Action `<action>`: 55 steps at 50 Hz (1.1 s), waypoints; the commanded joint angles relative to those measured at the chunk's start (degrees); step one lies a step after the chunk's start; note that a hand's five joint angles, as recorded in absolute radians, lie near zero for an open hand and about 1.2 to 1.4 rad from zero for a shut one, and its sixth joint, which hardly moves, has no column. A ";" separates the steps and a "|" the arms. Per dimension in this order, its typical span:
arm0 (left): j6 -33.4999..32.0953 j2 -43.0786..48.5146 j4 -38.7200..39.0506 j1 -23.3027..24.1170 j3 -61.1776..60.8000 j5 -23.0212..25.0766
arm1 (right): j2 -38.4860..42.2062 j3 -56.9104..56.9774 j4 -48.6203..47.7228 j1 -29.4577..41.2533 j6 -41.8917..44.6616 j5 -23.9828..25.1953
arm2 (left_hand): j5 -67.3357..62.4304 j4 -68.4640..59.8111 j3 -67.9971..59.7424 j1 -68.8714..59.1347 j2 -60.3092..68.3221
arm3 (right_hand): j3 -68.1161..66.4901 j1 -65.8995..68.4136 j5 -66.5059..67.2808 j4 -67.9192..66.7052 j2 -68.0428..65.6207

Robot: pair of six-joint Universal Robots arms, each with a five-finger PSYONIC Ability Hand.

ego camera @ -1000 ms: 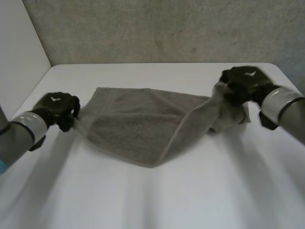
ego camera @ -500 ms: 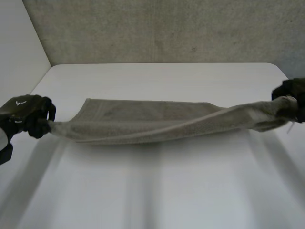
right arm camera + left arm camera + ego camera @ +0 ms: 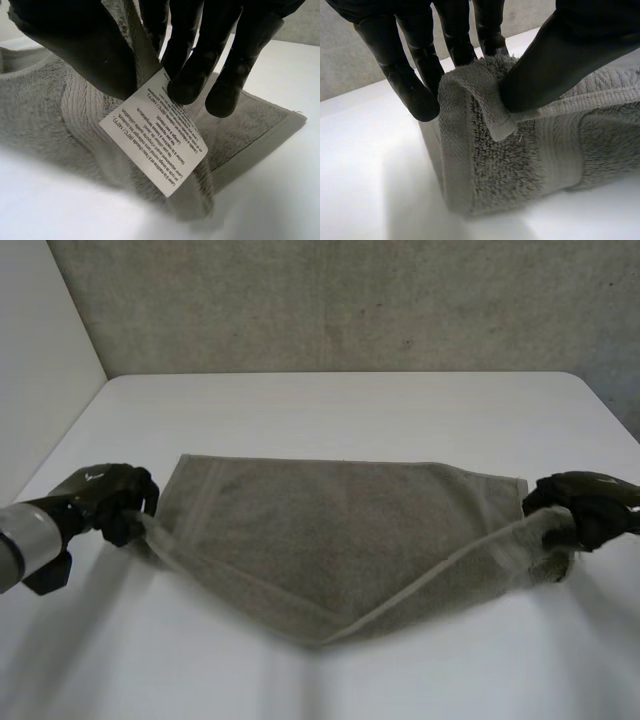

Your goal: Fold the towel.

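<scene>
A grey-brown towel (image 3: 340, 530) lies spread across the white table (image 3: 350, 405), its near edge sagging into a V between my two hands. My left hand (image 3: 105, 498) is shut on the towel's left corner; in the left wrist view the thumb (image 3: 555, 55) pins the hemmed corner (image 3: 485, 105) against the fingers. At the opposite end my right hand (image 3: 580, 505) is shut on the right corner, lifted a little off the table. The right wrist view shows its fingers (image 3: 195, 75) pinching cloth, with a white care label (image 3: 152, 132) hanging below them.
A rough grey wall (image 3: 350, 300) runs behind the table's far edge. A pale side wall (image 3: 40, 350) stands at the left. Bare table (image 3: 330, 680) lies in front of the towel.
Both hands came back inward and down after stretching the towel taut. The towel now lies flatter and wider, its near edge slack in a V.
</scene>
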State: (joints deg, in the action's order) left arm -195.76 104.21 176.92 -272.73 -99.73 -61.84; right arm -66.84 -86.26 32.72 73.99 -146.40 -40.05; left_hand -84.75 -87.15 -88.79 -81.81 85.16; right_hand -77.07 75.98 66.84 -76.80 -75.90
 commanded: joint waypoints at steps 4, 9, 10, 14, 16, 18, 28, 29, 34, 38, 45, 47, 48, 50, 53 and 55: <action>0.64 12.13 1.59 5.97 15.51 -5.20 | 7.61 11.64 -8.72 7.75 -12.42 -9.08 | 14.75 7.15 8.79 1.81 -5.16 | -2.93 4.02 3.16 -3.20 -4.10; 1.26 19.07 1.33 7.12 22.63 -10.91 | 11.81 17.52 -13.02 10.12 -19.09 -14.42 | 14.75 7.15 8.79 1.81 -5.16 | -2.93 4.02 3.16 -3.20 -4.10; 1.61 21.36 1.33 7.73 25.09 -12.06 | 11.82 17.53 -13.03 10.13 -19.10 -14.44 | 14.75 7.15 8.79 1.81 -5.16 | -2.93 4.02 3.16 -3.20 -4.10; 2.58 25.43 1.24 9.32 29.77 -13.39 | 15.07 21.38 -16.98 11.44 -23.13 -20.75 | 14.75 7.15 8.79 1.81 -5.16 | -2.93 4.02 3.16 -3.20 -4.10; 3.11 27.45 1.24 10.20 32.41 -13.65 | 16.29 22.70 -17.59 12.05 -23.67 -22.68 | 14.75 7.15 8.79 1.81 -5.16 | -2.93 4.02 3.16 -3.20 -4.10; 3.46 31.12 0.37 11.33 37.57 -14.70 | 17.54 23.77 -17.95 12.50 -23.93 -23.93 | 14.75 7.15 8.79 1.81 -5.16 | -2.93 4.02 3.16 -3.20 -4.10; 3.81 41.58 -4.99 13.62 55.32 -22.96 | 24.91 29.82 -24.19 14.78 -25.52 -31.05 | 14.75 7.15 8.79 1.81 -5.16 | -2.93 4.02 3.16 -3.20 -4.10; 3.81 41.60 -5.00 13.62 55.35 -22.97 | 24.92 29.83 -24.19 14.78 -25.52 -31.05 | 14.75 7.15 8.79 1.81 -5.16 | -2.93 4.02 3.16 -3.20 -4.10; 4.34 46.61 -9.04 13.98 63.43 -23.76 | 27.73 31.94 -24.54 16.01 -25.52 -31.40 | 14.75 7.15 8.79 1.81 -5.16 | -2.93 4.02 3.16 -3.20 -4.10; 4.34 49.24 -11.06 14.32 67.38 -23.85 | 28.79 32.82 -24.90 16.63 -25.25 -32.72 | 14.75 7.15 8.79 1.81 -5.16 | -2.93 4.02 3.16 -3.20 -4.10; 3.98 49.77 -11.15 16.35 68.71 -23.15 | 28.87 32.47 -24.90 16.98 -24.90 -33.34 | 84.75 77.15 78.79 71.81 -75.16 | 63.12 -62.03 -62.89 62.85 61.95; 3.98 49.16 -11.24 17.22 68.97 -23.06 | 28.61 32.21 -24.98 17.24 -24.90 -33.25 | 84.75 77.15 78.79 71.81 -75.16 | 67.07 -65.98 -66.84 66.80 65.90; 3.98 49.16 -11.24 17.23 68.97 -23.06 | 28.61 32.21 -24.98 17.24 -24.90 -33.25 | 84.75 77.15 78.79 71.81 -75.16 | 67.07 -65.98 -66.84 66.80 65.90; 4.25 47.76 -11.42 17.67 68.97 -23.15 | 26.95 31.07 -25.51 17.33 -24.90 -33.25 | 84.75 77.15 78.79 71.81 -75.16 | 67.07 -65.98 -66.84 66.80 65.90; 4.34 46.52 -11.59 17.67 68.62 -23.15 | 25.01 29.92 -26.39 17.33 -24.90 -33.25 | 84.75 77.15 78.79 71.81 -75.16 | 67.07 -65.98 -66.84 66.80 65.90; 4.34 43.37 -12.03 17.67 67.92 -23.06 | 19.50 25.81 -29.71 17.16 -24.81 -33.16 | 84.75 77.15 78.79 71.81 -75.16 | 67.07 -65.98 -66.84 66.80 65.90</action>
State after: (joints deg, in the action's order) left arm -191.62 152.63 165.47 -255.34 -30.65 -84.95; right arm -39.34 -54.74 7.32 91.27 -171.29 -73.37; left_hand -12.82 -14.95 -14.08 -15.47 14.79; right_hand -13.75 13.30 3.46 -14.58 -13.86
